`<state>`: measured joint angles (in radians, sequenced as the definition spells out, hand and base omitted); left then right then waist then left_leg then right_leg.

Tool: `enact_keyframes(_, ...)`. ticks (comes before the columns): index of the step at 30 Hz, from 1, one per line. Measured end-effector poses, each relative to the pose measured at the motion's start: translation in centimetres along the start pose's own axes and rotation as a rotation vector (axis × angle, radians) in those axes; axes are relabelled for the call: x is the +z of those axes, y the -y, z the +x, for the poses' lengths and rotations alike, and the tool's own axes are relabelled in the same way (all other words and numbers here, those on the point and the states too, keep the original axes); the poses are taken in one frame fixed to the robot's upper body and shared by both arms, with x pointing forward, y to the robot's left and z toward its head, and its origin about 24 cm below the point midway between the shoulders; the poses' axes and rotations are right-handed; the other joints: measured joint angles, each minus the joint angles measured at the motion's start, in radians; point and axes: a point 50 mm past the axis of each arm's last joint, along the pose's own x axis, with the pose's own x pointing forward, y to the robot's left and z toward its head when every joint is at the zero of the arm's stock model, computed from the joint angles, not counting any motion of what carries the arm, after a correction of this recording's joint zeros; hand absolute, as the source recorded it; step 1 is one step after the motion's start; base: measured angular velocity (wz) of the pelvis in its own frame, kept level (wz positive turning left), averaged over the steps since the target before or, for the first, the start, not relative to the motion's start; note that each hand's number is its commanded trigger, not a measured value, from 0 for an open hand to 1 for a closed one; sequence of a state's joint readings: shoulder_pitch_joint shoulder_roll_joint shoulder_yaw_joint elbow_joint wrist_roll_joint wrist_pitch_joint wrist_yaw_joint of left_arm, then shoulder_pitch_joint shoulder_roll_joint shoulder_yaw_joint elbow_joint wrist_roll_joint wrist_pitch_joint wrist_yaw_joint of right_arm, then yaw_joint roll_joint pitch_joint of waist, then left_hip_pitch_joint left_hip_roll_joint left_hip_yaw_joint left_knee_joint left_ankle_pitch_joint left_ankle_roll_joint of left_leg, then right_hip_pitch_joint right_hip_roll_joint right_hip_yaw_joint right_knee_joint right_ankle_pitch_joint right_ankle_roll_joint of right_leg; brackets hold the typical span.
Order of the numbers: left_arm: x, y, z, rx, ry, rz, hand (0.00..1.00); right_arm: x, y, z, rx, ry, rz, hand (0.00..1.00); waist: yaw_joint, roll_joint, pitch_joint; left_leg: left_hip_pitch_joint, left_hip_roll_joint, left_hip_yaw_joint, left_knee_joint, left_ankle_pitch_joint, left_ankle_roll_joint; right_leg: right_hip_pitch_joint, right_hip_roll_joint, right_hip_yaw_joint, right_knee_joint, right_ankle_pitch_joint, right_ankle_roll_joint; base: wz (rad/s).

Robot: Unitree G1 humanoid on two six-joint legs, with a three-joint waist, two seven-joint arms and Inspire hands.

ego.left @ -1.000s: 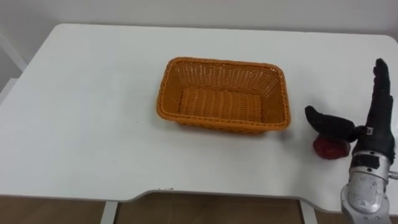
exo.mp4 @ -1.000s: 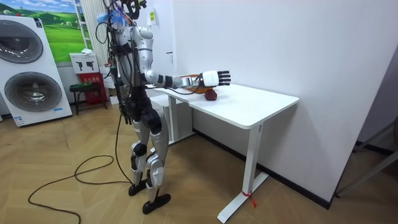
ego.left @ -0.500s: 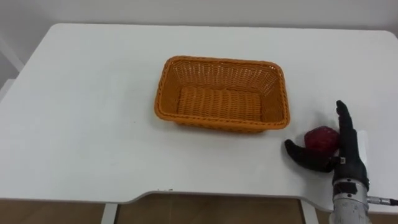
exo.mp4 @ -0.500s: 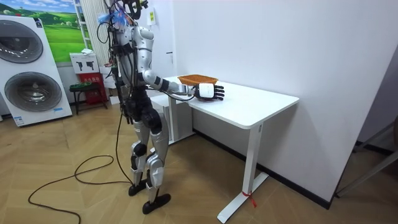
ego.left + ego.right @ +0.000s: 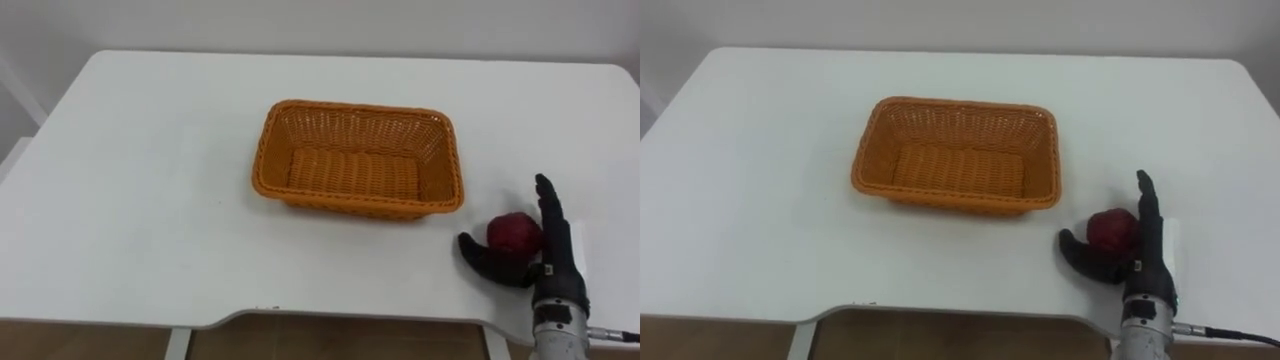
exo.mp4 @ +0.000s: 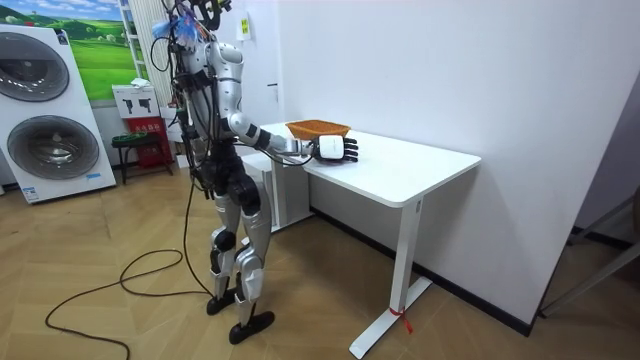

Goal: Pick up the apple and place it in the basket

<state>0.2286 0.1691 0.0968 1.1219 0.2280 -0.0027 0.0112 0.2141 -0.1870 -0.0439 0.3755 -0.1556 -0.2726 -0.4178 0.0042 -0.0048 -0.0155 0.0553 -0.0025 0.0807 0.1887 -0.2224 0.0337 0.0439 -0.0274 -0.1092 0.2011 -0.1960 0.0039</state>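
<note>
Left eye view: right hand (image 5: 537, 272) is low over the white counter (image 5: 150, 200) at its front edge. Fingers are straight and point away from the robot, with the thumb spread out to the hand's left. The hand is spread apart and clamps nothing. The red apple (image 5: 513, 232) sits on the counter in the crook between thumb and fingers, just ahead of the palm. It is close against the fingers, but I can't tell if it actually touches them. The orange wicker basket (image 5: 300, 188) is empty, ahead of the hand and to its left, clear of the apple.

Room view: the robot stands upright at the counter's long side with its right arm reached out over the top.

Step, judged: pre-grasp. The hand is cupped around the apple but the pick is not yet made and the place is not started.

Next move calls for curling fingers and thumb round the apple for a firm hold. Then lift it off the counter, carry it ahead and left over the basket rim, and let go inside. The apple is round, so a sloppy close could nudge it out forward.
</note>
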Motion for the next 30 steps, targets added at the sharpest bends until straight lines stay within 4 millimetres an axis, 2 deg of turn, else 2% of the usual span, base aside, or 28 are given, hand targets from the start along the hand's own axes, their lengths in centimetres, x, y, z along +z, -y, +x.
enact_keyframes(7,-0.2,0.0,0.0,0.004,-0.004,0.000,0.00,-0.1,1.3,0.5,-0.088,-0.001,-0.006,1.00,0.002,0.001,0.0015,0.003,0.004,-0.001,-0.006,-0.002,-0.003,0.008,0.006,-0.006,-0.017,0.003,-0.002,0.00)
enact_keyframes(15,0.0,0.0,0.0,0.009,0.005,0.004,0.00,0.4,1.1,0.5,-0.132,0.015,0.025,1.00,0.001,-0.001,0.0033,0.000,0.005,0.000,-0.002,-0.001,-0.003,0.009,0.010,-0.005,-0.018,0.003,-0.002,0.00)
enact_keyframes(19,0.0,-0.1,0.0,0.010,0.007,0.000,0.00,0.9,1.2,0.9,-0.147,0.029,0.038,1.00,0.000,-0.004,0.0133,-0.001,0.004,0.000,-0.002,-0.001,-0.003,0.007,0.009,-0.002,-0.018,0.003,-0.002,0.00)
enact_keyframes(23,0.2,-0.1,0.0,0.010,0.012,0.001,0.00,1.2,1.3,1.0,-0.158,0.040,0.047,1.00,0.007,-0.007,0.0142,-0.013,0.003,0.004,0.000,-0.001,-0.003,-0.010,0.009,0.006,-0.015,0.004,-0.003,-0.05)
enact_keyframes(27,0.0,0.0,0.0,0.002,0.007,0.001,0.00,2.2,1.3,1.3,-0.166,0.067,0.062,1.00,0.024,-0.002,0.0155,-0.018,0.000,0.011,-0.001,-0.001,-0.004,-0.011,0.011,0.012,-0.014,0.005,-0.004,-0.06)
enact_keyframes(30,0.1,0.0,0.0,0.000,0.008,0.002,0.00,4.1,1.8,1.7,-0.199,0.143,0.086,1.00,0.032,0.000,0.0136,-0.027,0.000,0.009,0.001,-0.001,-0.004,-0.022,0.011,0.009,-0.014,0.005,-0.004,0.00)
